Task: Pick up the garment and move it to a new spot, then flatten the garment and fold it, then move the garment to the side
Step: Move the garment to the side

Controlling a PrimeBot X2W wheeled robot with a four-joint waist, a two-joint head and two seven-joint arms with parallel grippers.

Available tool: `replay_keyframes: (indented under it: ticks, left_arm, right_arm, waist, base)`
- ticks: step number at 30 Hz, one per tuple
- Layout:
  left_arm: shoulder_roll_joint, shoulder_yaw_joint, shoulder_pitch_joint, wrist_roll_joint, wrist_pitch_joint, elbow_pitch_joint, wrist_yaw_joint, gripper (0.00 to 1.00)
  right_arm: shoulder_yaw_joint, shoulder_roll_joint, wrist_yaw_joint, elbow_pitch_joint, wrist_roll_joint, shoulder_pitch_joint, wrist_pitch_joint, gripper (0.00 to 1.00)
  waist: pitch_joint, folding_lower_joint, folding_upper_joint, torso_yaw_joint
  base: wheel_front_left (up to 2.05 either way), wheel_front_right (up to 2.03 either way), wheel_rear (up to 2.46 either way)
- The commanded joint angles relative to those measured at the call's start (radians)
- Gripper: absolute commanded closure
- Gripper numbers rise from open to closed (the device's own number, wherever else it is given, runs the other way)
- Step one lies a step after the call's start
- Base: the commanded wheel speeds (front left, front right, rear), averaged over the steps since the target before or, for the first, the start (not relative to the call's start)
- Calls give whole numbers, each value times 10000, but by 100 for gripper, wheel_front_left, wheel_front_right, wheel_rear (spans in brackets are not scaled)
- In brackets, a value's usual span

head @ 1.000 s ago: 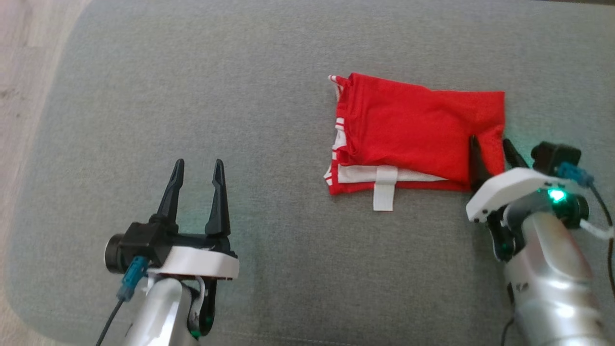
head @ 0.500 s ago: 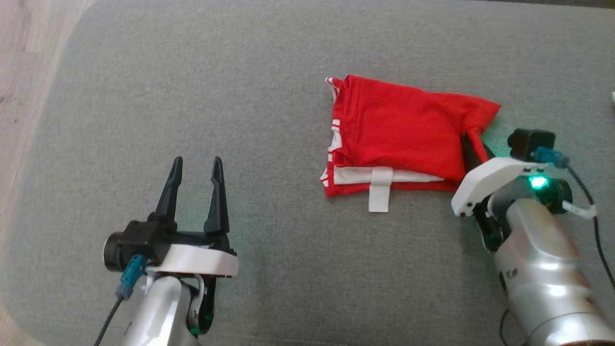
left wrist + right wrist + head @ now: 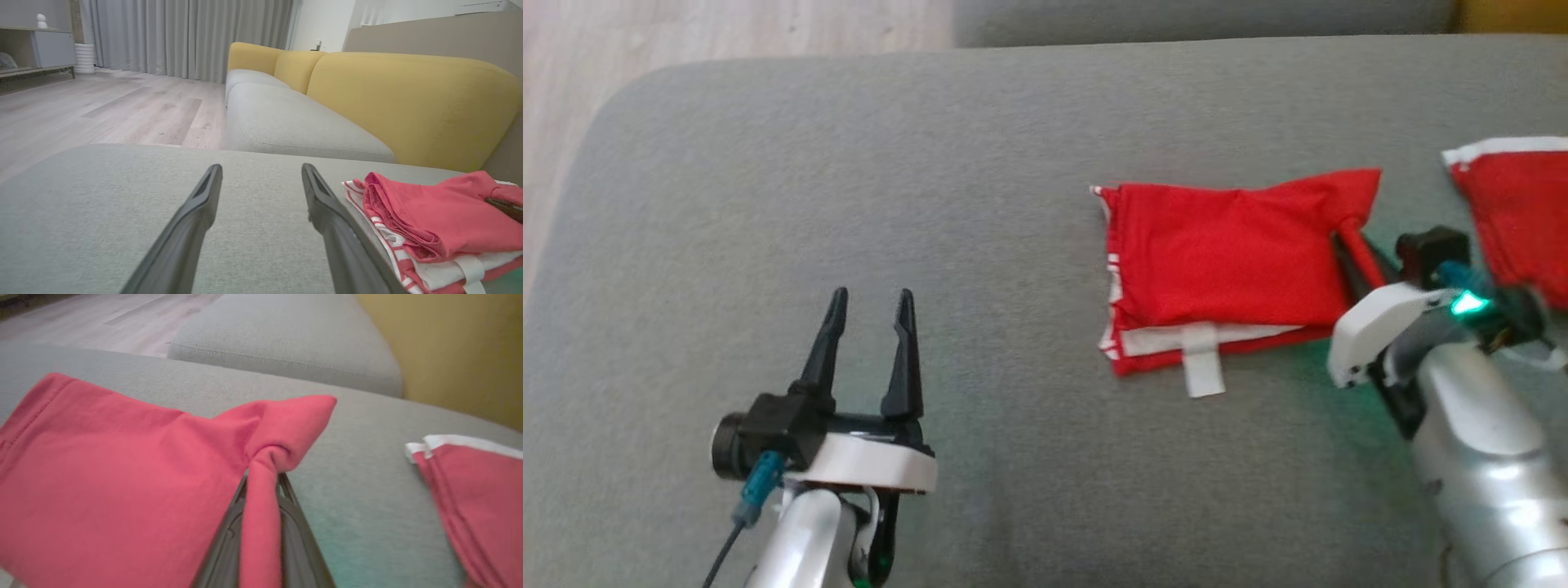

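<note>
A folded red garment with white striped trim and a white tab lies on the grey cushion. My right gripper is shut on its right edge, and a bunched strip of red cloth runs down between the fingers. That pinched corner stands up in a point in the right wrist view, with the garment spreading to the left. My left gripper is open and holds nothing, low on the cushion well to the left of the garment, and shows as the same open left gripper in its own wrist view.
A second red cloth with a white hem lies at the far right, close behind my right wrist, and appears again as that cloth. Wooden floor lies beyond the cushion's rounded left corner. A yellow sofa back rises behind.
My right gripper has shut on the garment's right edge and bunched it into a raised point. The head camera has tilted, bringing the second red cloth into view. The left gripper is unchanged.
</note>
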Motion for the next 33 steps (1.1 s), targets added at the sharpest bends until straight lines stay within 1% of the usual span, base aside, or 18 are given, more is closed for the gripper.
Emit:
replay_keyframes:
  ticks: [1,5,10,14,18,25,30,33]
  left_arm:
    - [45,266,-163,30,-65,-343,72,0]
    - [45,280,-235,82,-65,-406,94,0]
    - [45,258,-548,153,-65,-452,60,0]
    - [45,292,-769,209,-65,-417,-7,0]
    - [45,398,-960,237,-65,-389,-74,0]
    - [45,461,-1273,241,-65,-361,-155,0]
    - [45,559,-1301,249,-65,-343,-191,0]
    - [45,614,-1300,249,-65,-348,-202,0]
  right_arm:
    - [252,-175,65,-433,-42,-115,44,100]
    - [546,-1208,65,-1166,-33,-354,615,100]
    - [563,-2773,65,-1684,115,-798,1218,100]
    - [270,-3911,65,-1671,265,-1135,1421,100]
    - [-195,-4640,65,-1391,226,-1447,1403,100]
    - [-873,-5545,65,-507,-377,-1898,1362,100]
    - [-1337,-5591,65,-92,-783,-2077,1316,100]
    - [-1547,-5469,65,31,-878,-2128,1243,100]
  waist:
    - [-81,1,0,-274]
    - [155,1,0,-674]
    - [709,1,0,-863]
    - [1139,1,0,-866]
    - [1509,1,0,-803]
    - [1938,1,0,-569]
    - [2032,1,0,-504]
    - [2053,1,0,-505]
  base:
    - [0,0,0]
    - [0,0,0]
    - [0,0,0]
    - [0,0,0]
    - [0,0,0]
    - [0,0,0]
    - [0,0,0]
    - [0,0,0]
